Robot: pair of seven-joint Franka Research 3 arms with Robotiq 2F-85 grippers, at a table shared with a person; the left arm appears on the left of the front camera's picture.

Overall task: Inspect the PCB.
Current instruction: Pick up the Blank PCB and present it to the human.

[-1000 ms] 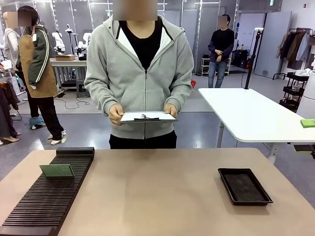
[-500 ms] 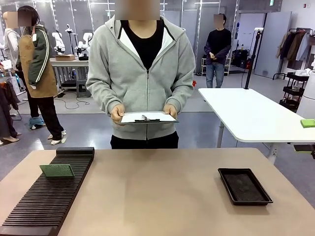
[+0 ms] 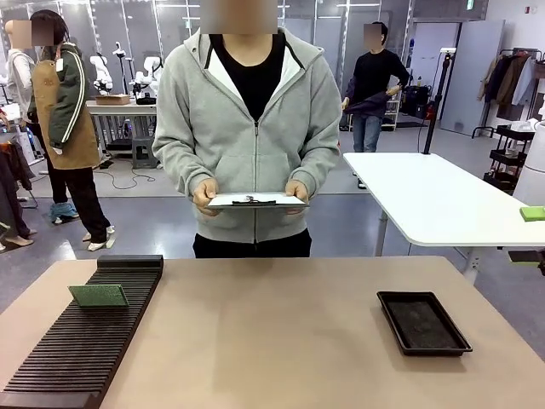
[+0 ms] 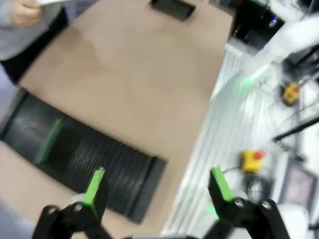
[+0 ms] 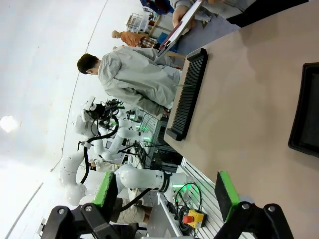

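Observation:
The green PCB (image 3: pixel 99 295) stands on edge in a slot of the black ribbed rack (image 3: pixel 81 341) at the table's left; the left wrist view shows the PCB (image 4: pixel 48 141) edge-on in the rack (image 4: pixel 94 154). My left gripper (image 4: pixel 157 185) hangs open above the table's near edge, well apart from the board. High off the table, my right gripper (image 5: pixel 167 191) is open with nothing between its fingers. Across the table a person in a grey hoodie holds a clipboard (image 3: pixel 254 201) with white paper in both hands.
A shallow black tray (image 3: pixel 422 322) lies at the table's right, also seen as the tray (image 5: pixel 305 112) in the right wrist view. A white table (image 3: pixel 434 200) stands behind on the right. Other people stand in the background.
The person has lifted and levelled the clipboard slightly. A background person at the back right has shifted. The PCB, rack and tray have not moved.

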